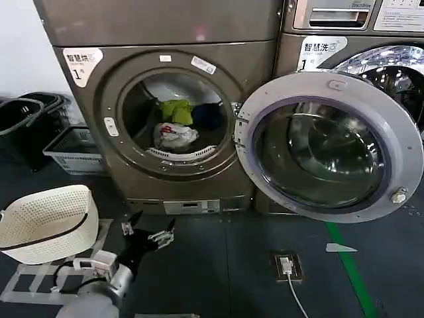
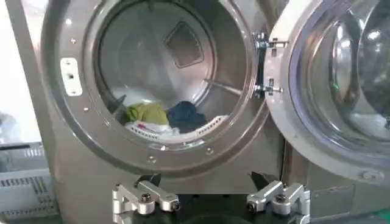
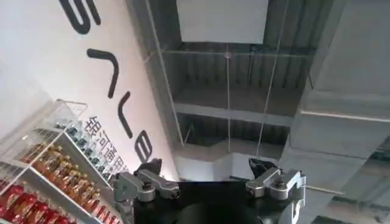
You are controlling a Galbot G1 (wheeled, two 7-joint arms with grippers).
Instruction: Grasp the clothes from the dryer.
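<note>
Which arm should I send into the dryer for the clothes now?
Left. The left gripper is open, low in front of the dryer, facing the clothes through the open door. The right gripper, also open, points at the ceiling.

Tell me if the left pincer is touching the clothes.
Apart. In the head view the open left pincer hovers over the floor outside the dryer; the clothes lie inside.

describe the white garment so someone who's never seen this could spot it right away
Start at the bronze dryer labelled "1", whose round door hangs open to the right. Look inside the drum, at the front near the lip. The white garment lies there, crumpled, with red and dark print, in front of the yellow-green one and the dark blue one, both plain.
</note>
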